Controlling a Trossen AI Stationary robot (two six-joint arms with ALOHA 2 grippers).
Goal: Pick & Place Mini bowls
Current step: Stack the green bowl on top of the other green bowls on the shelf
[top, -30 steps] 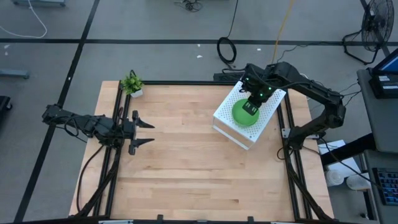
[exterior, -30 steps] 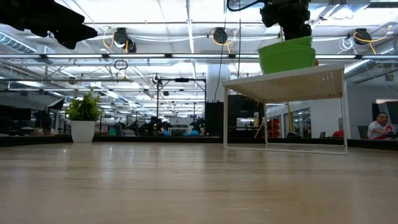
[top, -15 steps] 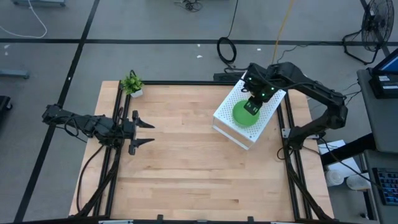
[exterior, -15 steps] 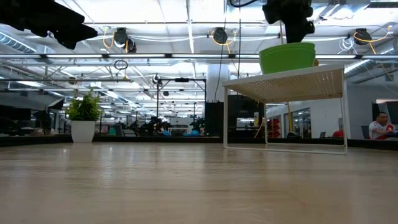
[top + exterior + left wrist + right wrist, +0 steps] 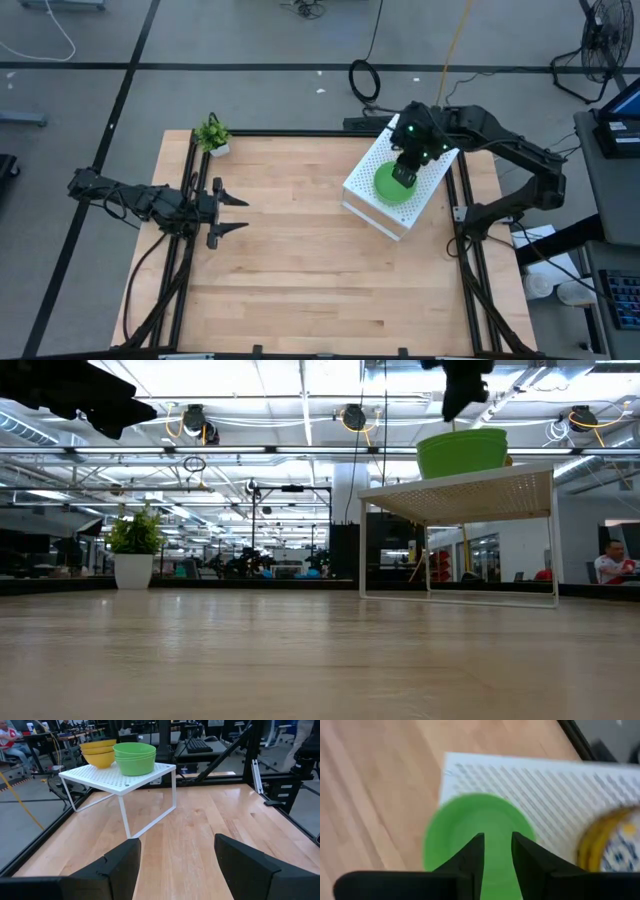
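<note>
A stack of bright green mini bowls (image 5: 134, 757) stands on its base on a white perforated rack (image 5: 125, 777) at the table's far right. Beside it on the rack is a stack of yellow bowls (image 5: 100, 751) with a blue pattern inside (image 5: 612, 842). My right gripper (image 5: 452, 410) hangs above the green stack (image 5: 462, 452), clear of it. Its fingers (image 5: 498, 840) stand narrowly open with nothing between them. My left gripper (image 5: 245, 213) waits open and still, above the table's left side.
A small potted plant (image 5: 212, 135) stands at the table's far left corner. The rack (image 5: 360, 190) stands on thin legs with free space beneath it (image 5: 460, 540). Bare wooden tabletop (image 5: 300, 260) lies between the two arms. A person sits in the room beyond (image 5: 608, 565).
My right gripper held the top green bowl tilted over the stack. It has let go of it and has risen straight up off it. The bowl now sits level on the stack.
</note>
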